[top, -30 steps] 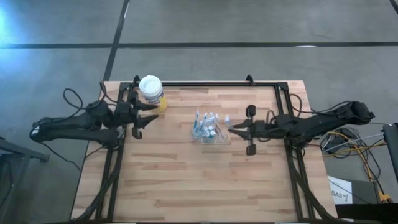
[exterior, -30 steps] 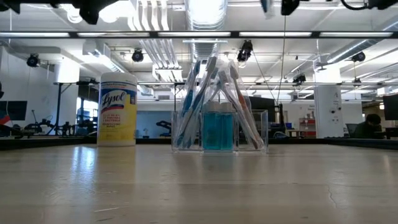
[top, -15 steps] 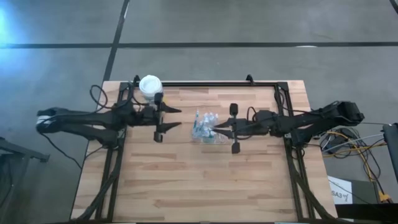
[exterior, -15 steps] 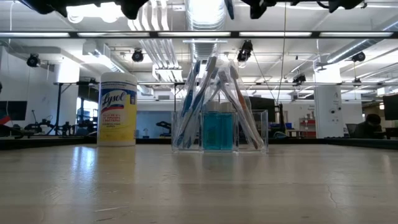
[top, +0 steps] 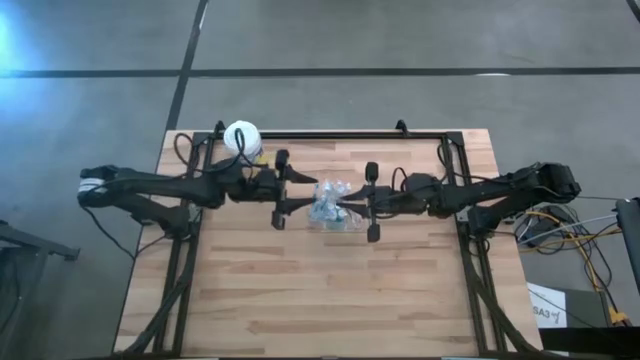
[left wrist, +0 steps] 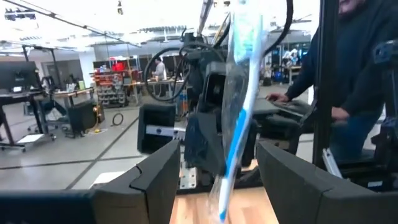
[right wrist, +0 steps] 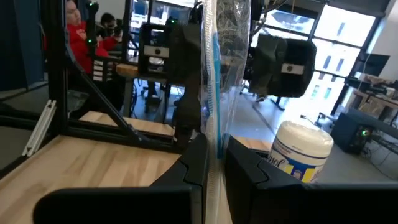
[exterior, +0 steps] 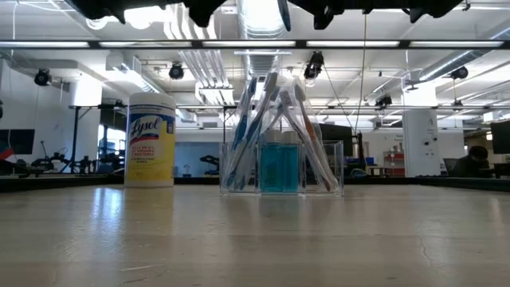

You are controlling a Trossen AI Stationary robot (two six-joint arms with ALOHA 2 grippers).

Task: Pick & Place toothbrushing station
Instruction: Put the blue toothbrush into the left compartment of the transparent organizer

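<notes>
The toothbrushing station (top: 333, 204) is a clear holder standing on its base mid-table, with blue-and-white toothbrushes leaning in it (exterior: 280, 135). My left gripper (top: 305, 196) is open at the station's left side. Its fingers stand either side of a wrapped toothbrush (left wrist: 239, 93) without touching it. My right gripper (top: 347, 208) is shut at the station's right side. Its fingertips (right wrist: 216, 146) hold the same wrapped toothbrush (right wrist: 211, 74). My right gripper comes level from the table's right, its shut fingertips (right wrist: 200, 155) at a wrapped toothbrush's shaft (right wrist: 212, 124). The toothbrush is upright above the holder.
A yellow Lysol canister with a white lid (top: 241, 138) stands at the far left of the table, behind my left arm. A black frame rail (top: 330, 134) runs along the far edge. People sit beyond the table (left wrist: 367, 62), (right wrist: 78, 37).
Both grippers have closed in on the station, staying level: the left toward the table's right edge, past the canister, and the right toward the table's left edge. The station has stayed where it was.
</notes>
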